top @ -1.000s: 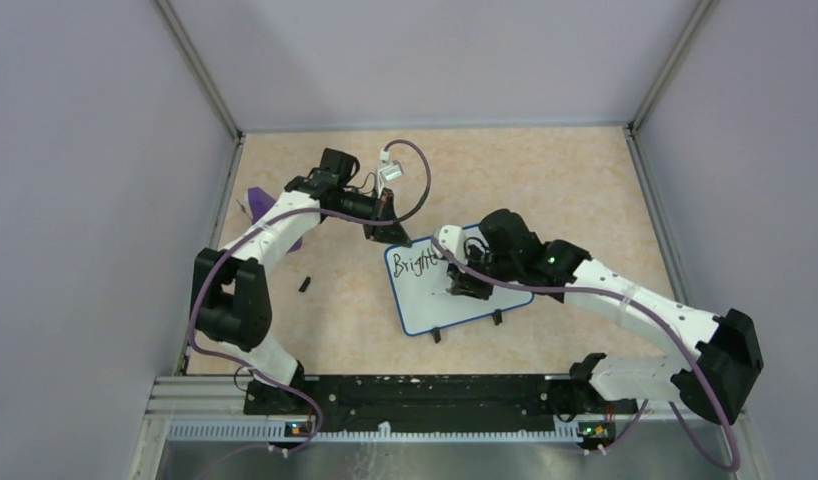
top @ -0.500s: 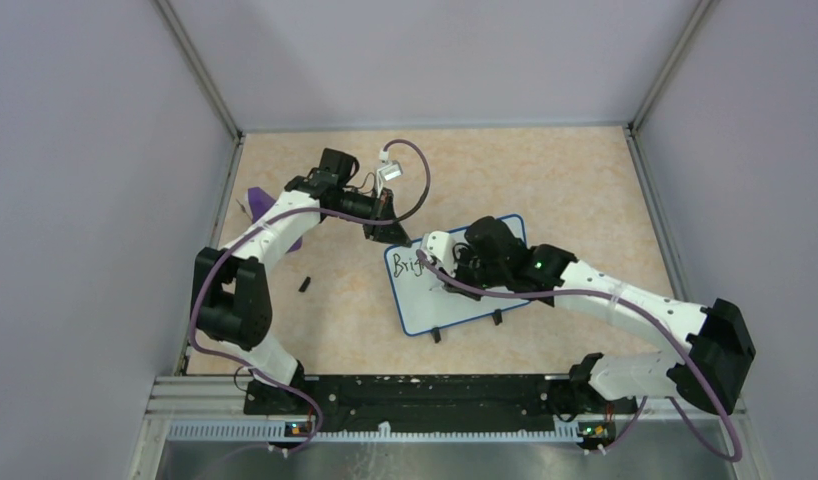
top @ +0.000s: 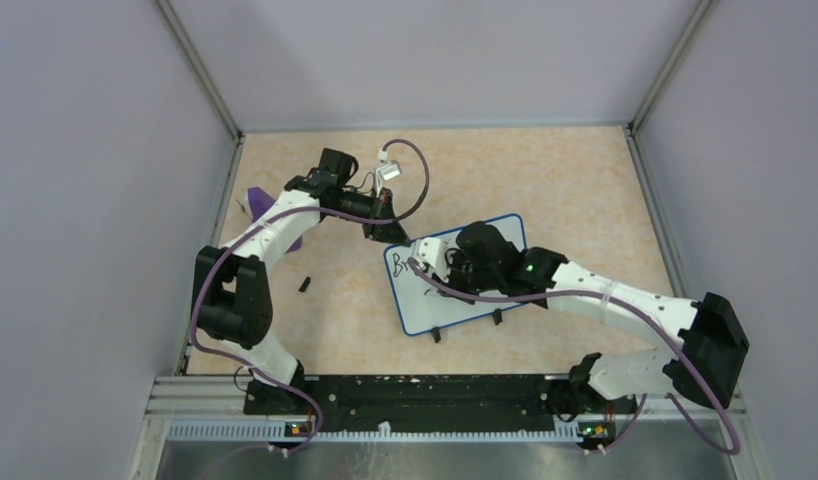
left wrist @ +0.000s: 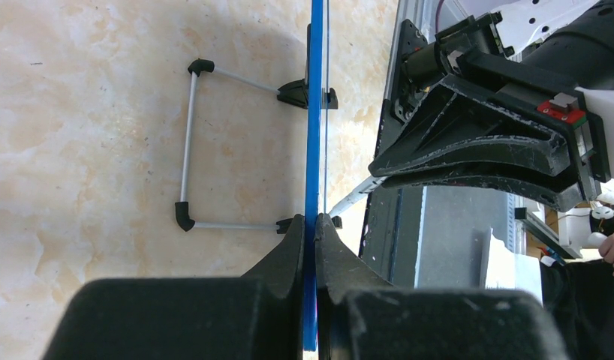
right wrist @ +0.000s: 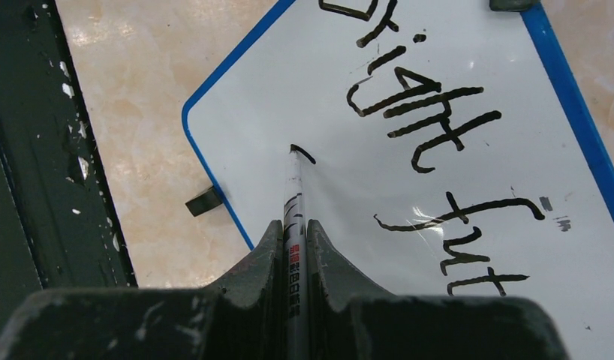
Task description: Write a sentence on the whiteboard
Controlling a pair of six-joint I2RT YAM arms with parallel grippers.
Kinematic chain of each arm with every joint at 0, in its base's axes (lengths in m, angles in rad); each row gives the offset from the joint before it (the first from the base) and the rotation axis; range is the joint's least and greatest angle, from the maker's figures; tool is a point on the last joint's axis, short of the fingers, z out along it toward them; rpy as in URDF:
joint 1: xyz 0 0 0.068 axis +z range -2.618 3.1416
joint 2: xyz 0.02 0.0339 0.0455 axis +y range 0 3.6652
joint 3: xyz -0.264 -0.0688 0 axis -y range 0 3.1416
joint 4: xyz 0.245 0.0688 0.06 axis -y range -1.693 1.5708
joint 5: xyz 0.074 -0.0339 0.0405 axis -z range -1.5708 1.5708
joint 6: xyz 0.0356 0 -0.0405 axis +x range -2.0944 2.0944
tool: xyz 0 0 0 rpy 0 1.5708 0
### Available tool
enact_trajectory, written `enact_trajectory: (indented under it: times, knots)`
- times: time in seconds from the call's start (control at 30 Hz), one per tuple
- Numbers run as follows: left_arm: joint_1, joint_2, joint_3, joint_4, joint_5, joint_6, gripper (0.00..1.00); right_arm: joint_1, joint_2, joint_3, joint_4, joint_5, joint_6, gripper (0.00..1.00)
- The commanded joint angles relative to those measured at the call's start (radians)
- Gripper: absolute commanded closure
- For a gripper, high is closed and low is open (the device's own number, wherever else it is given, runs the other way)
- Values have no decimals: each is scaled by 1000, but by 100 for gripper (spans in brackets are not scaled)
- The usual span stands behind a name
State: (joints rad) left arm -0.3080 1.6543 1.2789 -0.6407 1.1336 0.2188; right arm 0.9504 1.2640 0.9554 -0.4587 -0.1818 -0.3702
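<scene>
Top external view: tan stone-patterned table (top: pixel 545 170), walled on three sides, both arms reaching in from the 6 o'clock edge. Left arm (top: pixel 255 245) runs up the 9 o'clock side and bends toward centre; right arm (top: pixel 625 305) sweeps in from 4 o'clock and covers much of the whiteboard (top: pixel 435 305). The whiteboard sits just right of table centre, white face up, tilted so its long side runs from 8 to 2 o'clock, with two small black feet on its 6 o'clock edge. Left gripper (top: pixel 390 235) is at the board's 11 o'clock corner; the left wrist view shows its fingers pressed together on the thin blue frame (left wrist: pixel 315 112), pinching the board edge-on (a wire stand (left wrist: pixel 188 142) shows on the back side). A purple wedge (top: pixel 257 203) lies at the table's 9 o'clock edge, partly under the left arm. In the right wrist view the right gripper (right wrist: pixel 293 225) is clamped on a slim white marker (right wrist: pixel 293 195), which points to 12 o'clock, its tip touching the board surface at the end of a short fresh black stroke. The sentence (right wrist: pixel 416 112) is part-written: "right" is readable with the first letter cut off by the picture's edge, and "fut" below it, at 3 o'clock from the tip. A small black piece (top: pixel 305 284) lies on the table at 9 o'clock from the board, well apart from it.
</scene>
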Motion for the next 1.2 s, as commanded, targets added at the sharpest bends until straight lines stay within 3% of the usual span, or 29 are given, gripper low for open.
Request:
enact_trajectory:
  times: [0.0, 0.47, 1.17]
  knots:
    - [4, 23, 2, -42, -57, 19, 100, 16, 23, -5, 20, 27, -29, 100]
    - [9, 23, 4, -46, -61, 23, 100, 64, 28, -57, -18, -4, -47, 100]
    - [12, 21, 4, -45, -61, 23, 100, 82, 55, 42, 26, 30, -19, 100]
